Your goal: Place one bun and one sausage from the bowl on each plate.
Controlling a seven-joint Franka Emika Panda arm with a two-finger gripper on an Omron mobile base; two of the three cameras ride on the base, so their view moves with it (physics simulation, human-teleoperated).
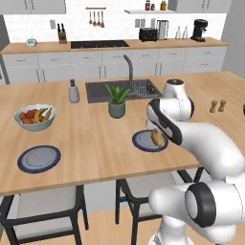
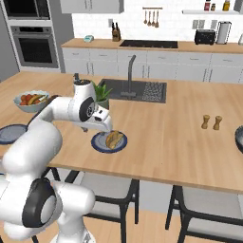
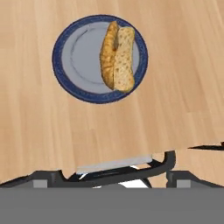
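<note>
The end effector (image 2: 107, 129) hung wide, holding nothing, above the bun (image 3: 117, 56) lying on a plate (image 3: 74, 57) near the tabletop's (image 3: 183, 65) edge.

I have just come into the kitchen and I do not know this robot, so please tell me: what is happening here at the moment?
The white robot arm is serving food onto plates on the wooden counter. A golden-tan hot-dog bun lies on the near flat round dark blue plate, toward one side of it. The gripper hovers above that plate, open and holding nothing. The second blue plate, farther left near the pale fruit bowl, has no food on it. No sausage lies on either plate yet.
</note>
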